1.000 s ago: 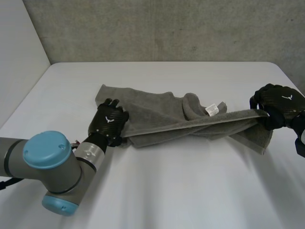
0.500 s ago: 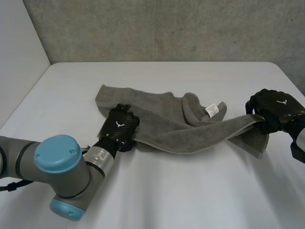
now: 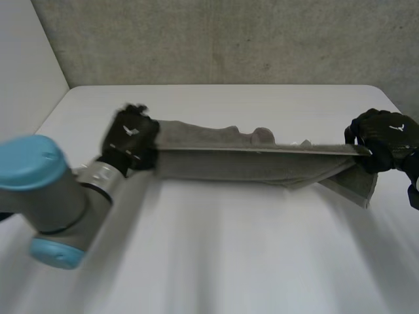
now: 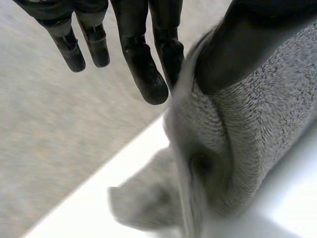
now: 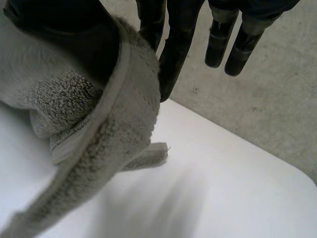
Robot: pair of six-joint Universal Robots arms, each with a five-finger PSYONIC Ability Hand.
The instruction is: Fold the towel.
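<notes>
- A grey terry-cloth towel (image 3: 249, 160) is held stretched in a long band between the two hands over the white table (image 3: 229, 261), with its upper edge drawn taut.
- One end is pinched by the black left hand (image 3: 129, 136); the cloth is clamped between the thumb and the straight fingers (image 4: 148, 79).
- The opposite end is gripped by the black right hand (image 3: 386, 139), the hemmed edge caught between thumb and straight fingers (image 5: 173, 54), and a corner is left hanging below.
</notes>
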